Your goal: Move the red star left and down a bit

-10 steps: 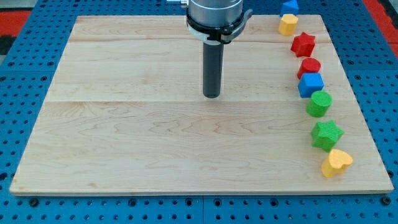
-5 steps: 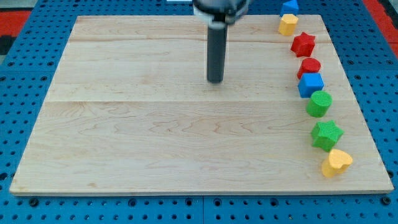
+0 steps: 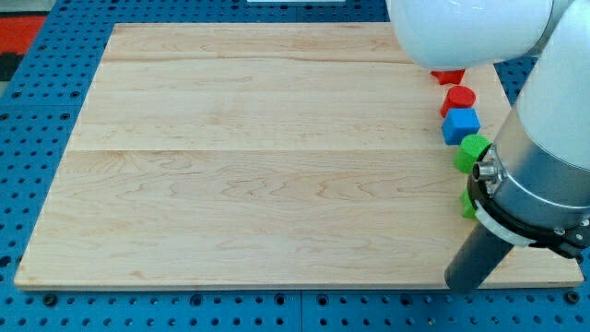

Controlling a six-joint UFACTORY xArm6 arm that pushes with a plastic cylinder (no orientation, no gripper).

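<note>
The red star lies near the board's top right; only its lower edge shows under the white arm body. My tip is at the board's bottom right edge, far below the star and touching no block that I can see. Below the star, a red cylinder, a blue cube and a green cylinder run down the right side. A sliver of a green block shows beside the arm.
The wooden board lies on a blue pegboard table. The arm's white body and grey wrist cover the board's right edge and hide whatever lies there.
The rod has swung from the board's top middle to its bottom right corner. The arm now covers the top right blocks, most of the red star and the lower right blocks. No block has visibly moved.
</note>
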